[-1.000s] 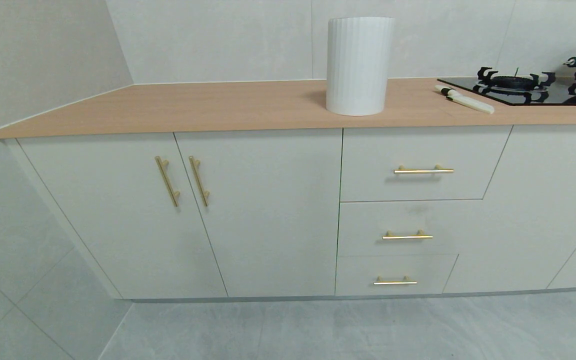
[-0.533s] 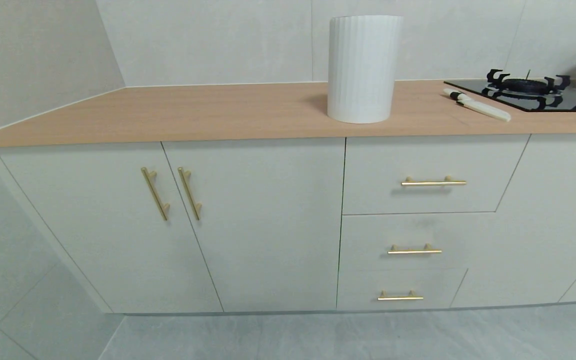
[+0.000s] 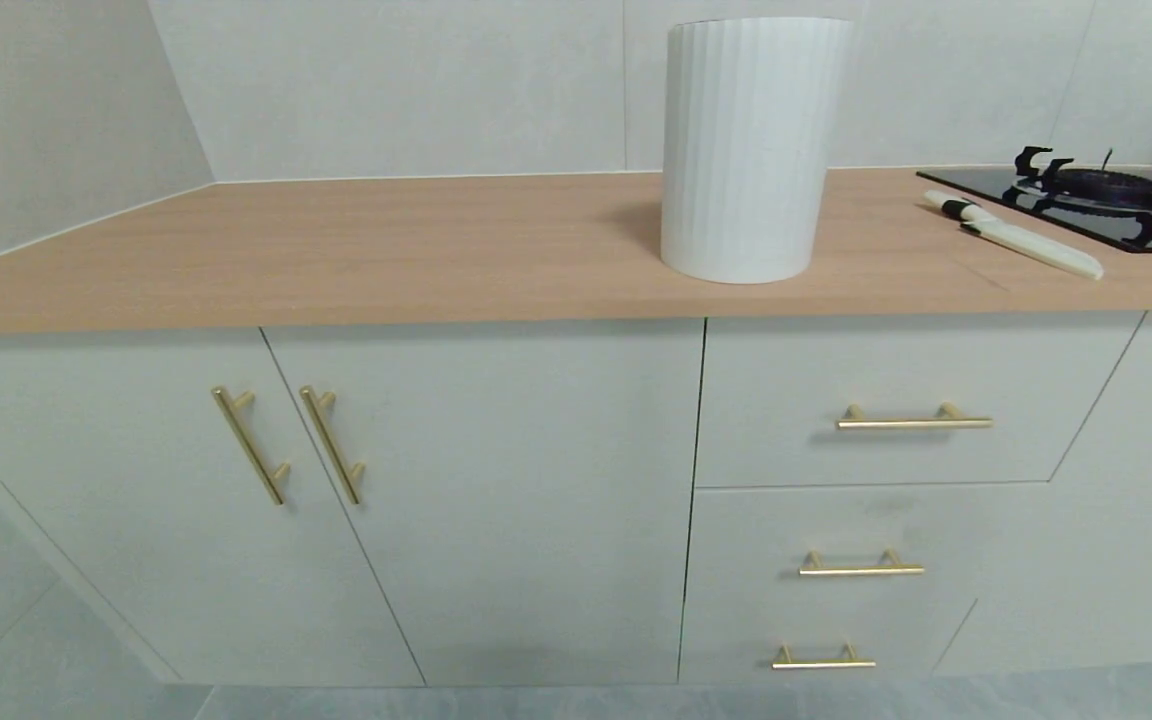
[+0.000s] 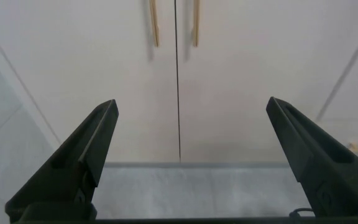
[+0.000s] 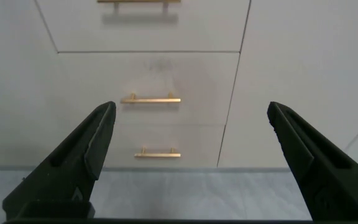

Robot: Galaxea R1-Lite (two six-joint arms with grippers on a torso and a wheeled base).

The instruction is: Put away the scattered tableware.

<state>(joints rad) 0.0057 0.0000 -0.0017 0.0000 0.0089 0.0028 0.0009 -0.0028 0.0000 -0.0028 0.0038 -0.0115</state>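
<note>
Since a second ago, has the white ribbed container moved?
No. The white ribbed container keeps its spot above the door-drawer seam, left of the knife; the camera came closer.

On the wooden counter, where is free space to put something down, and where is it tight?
The widest bare patch of the counter runs from the left wall corner to the white ribbed container. A narrower bare strip lies between that container and the knife. The right end is crowded: the knife lies close beside the black hob.

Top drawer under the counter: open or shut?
Shut. The top drawer front sits flush with the middle drawer below and the cabinet door beside it; only thin seams show.
</note>
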